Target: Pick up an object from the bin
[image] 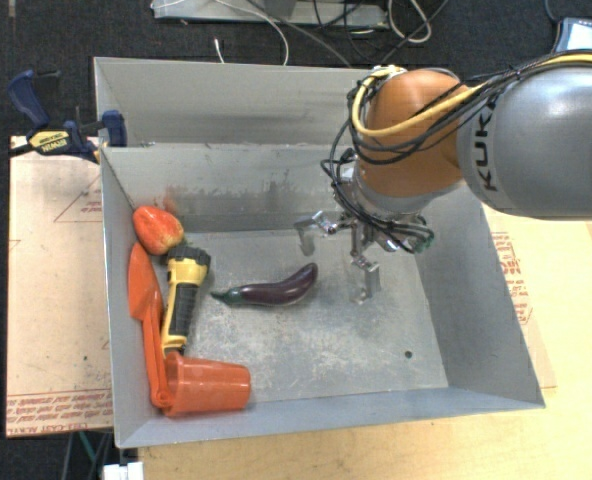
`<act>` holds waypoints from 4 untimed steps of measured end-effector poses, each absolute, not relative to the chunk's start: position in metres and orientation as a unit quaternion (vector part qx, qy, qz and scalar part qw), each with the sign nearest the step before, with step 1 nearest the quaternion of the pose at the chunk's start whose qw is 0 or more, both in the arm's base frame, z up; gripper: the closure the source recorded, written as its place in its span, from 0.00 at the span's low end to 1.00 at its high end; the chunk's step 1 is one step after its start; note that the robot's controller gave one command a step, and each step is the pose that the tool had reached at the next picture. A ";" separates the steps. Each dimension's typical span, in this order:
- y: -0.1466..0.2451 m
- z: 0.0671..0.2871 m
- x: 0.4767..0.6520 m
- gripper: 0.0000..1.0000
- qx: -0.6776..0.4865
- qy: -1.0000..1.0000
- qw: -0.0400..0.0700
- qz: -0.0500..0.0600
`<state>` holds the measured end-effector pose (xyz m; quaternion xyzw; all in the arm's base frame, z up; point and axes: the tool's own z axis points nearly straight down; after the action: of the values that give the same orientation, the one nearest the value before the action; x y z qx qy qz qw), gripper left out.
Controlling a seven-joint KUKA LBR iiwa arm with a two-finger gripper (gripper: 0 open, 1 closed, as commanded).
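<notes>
The pincer (341, 253) hangs spread and empty just right of a curved dark purple toy aubergine (276, 288). A yellow-and-black plastic torch (183, 303) and an orange plastic cup (214, 386) lie by the left wall, well clear.

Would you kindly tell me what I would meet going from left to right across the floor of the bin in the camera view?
Long orange utensil → yellow-and-black torch → dark purple aubergine → pincer. The orange-red fruit and the orange cup overlap the first two, so I left them out.
</notes>
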<state>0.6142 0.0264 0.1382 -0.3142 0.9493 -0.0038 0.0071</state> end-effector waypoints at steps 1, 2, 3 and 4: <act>0.065 0.071 0.609 0.00 -0.120 0.993 -0.003 0.004; 0.075 0.070 0.609 0.00 -0.319 0.948 0.008 -0.002; 0.065 0.072 0.610 1.00 -0.130 0.991 -0.001 0.004; 0.065 0.072 0.610 1.00 -0.131 0.991 -0.001 0.004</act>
<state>0.6102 0.0649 0.0719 -0.1306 0.9914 0.0039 -0.0007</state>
